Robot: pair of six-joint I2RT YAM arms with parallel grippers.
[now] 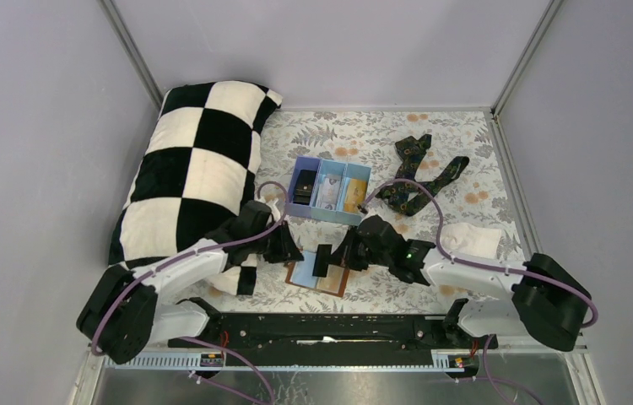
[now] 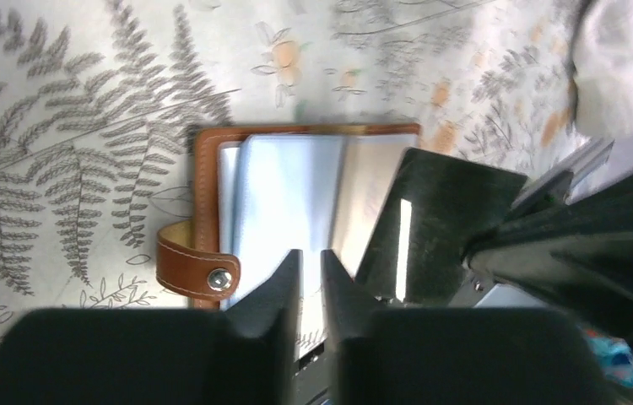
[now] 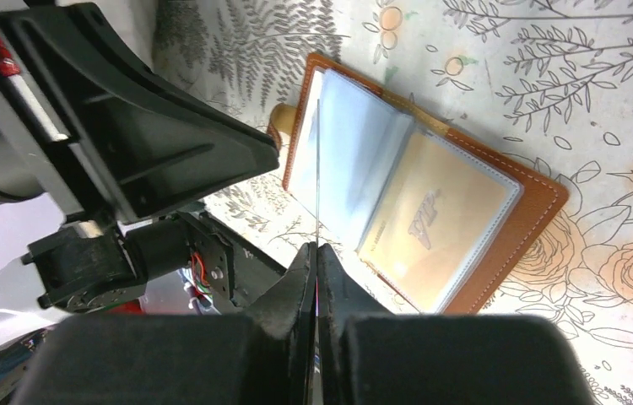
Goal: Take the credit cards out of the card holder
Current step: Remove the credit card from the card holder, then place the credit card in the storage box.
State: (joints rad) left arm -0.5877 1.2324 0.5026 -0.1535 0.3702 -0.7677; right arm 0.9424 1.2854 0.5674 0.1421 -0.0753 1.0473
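The brown leather card holder (image 1: 336, 283) lies open on the floral cloth in front of the arm bases. It also shows in the left wrist view (image 2: 206, 181) and the right wrist view (image 3: 537, 211). A gold-orange card (image 3: 431, 221) sits in its right sleeve, and a pale blue sleeve (image 3: 355, 160) stands half turned. My right gripper (image 3: 316, 247) is shut on a black card (image 2: 435, 224), seen edge-on (image 3: 317, 169), and holds it upright over the holder (image 1: 323, 260). My left gripper (image 2: 311, 253) has its jaws nearly together, a thin slit between them, low over the holder's left page by the snap strap (image 2: 203, 274).
A light blue three-compartment tray (image 1: 336, 218) behind the holder has cards in it. A dark patterned necktie (image 1: 414, 177) lies at the back right. A checkered pillow (image 1: 199, 169) fills the left. A white cloth (image 1: 473, 239) lies by the right arm.
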